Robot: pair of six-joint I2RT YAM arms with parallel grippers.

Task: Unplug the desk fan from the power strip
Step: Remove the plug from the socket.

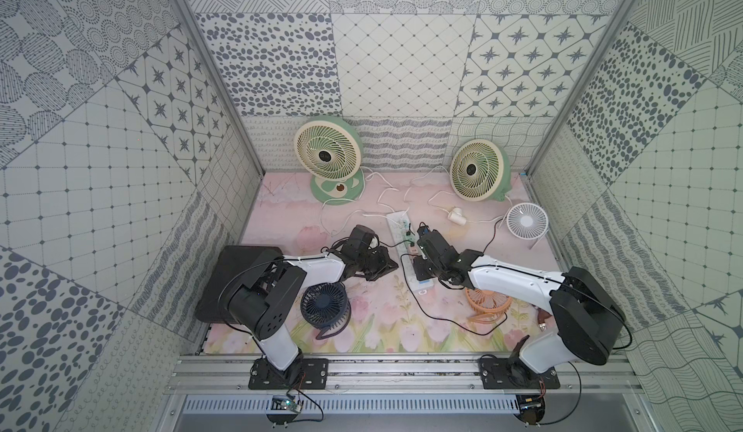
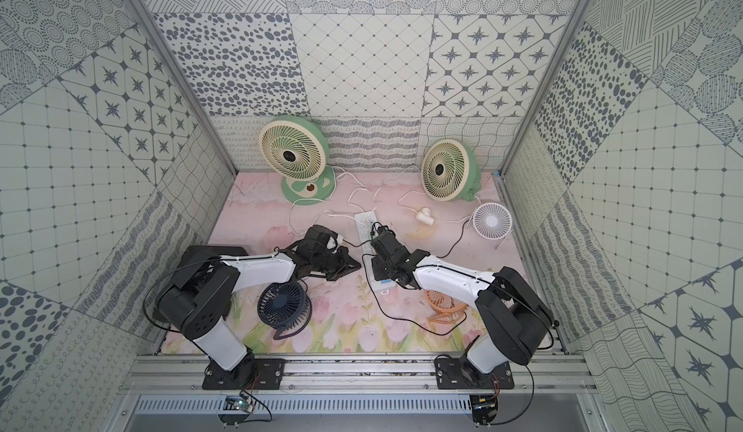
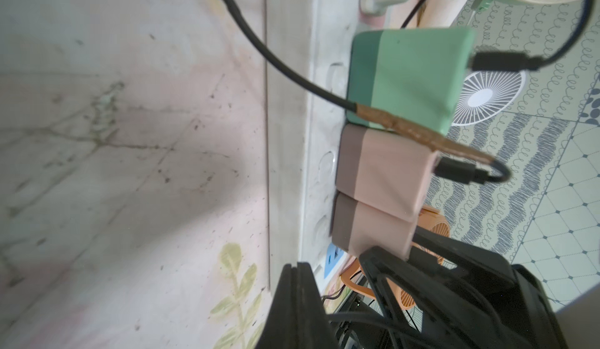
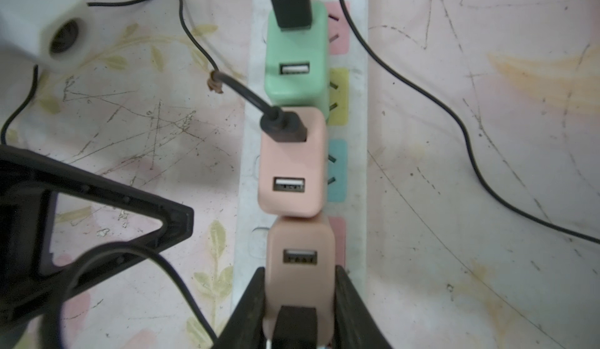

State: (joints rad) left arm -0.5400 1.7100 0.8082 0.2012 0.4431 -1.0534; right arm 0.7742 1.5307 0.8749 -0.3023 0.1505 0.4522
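- Centrally, the long white plastic power strip (image 1: 401, 225) lies lengthwise on the pink floral tabletop (image 1: 281, 217). One end points to the back wall, and the strip is well apart from both patterned side walls.
- At the strip's near part, the right tool (image 4: 299, 269) has its fingers pressed against both flanks of a pink square USB adapter (image 4: 300, 233) plugged into the strip. A black plug sits in the adapter's top.
- The left tool (image 3: 293, 285) has its fingers pressed together and holds nothing. Its tip stands just beside the strip's long edge, with bare tabletop showing between them in the right wrist view.
- Sockets: a second pink adapter (image 4: 292, 175) and a mint-green adapter (image 4: 295, 81) stand in line with the gripped one, packed end to end. Pastel socket panels (image 4: 337, 168) alongside show their slots.
- Room: a thin black cable (image 4: 454, 120) crosses the tabletop on the strip's socket side. A black cable with a brown wrap (image 4: 214, 82) runs on the other side.
- Edges:
  - A round green-and-cream fan (image 1: 327, 154) and a second green-and-cream fan (image 1: 478, 169) stand at the back wall.
  - A small white fan (image 1: 526, 222) is near the right wall.
  - A navy fan (image 1: 325, 309) sits just beside the left arm.
  - An orange fan (image 1: 488, 303) lies partly under the right arm.
  - A flat black slab (image 1: 237, 277) lies by the left wall.
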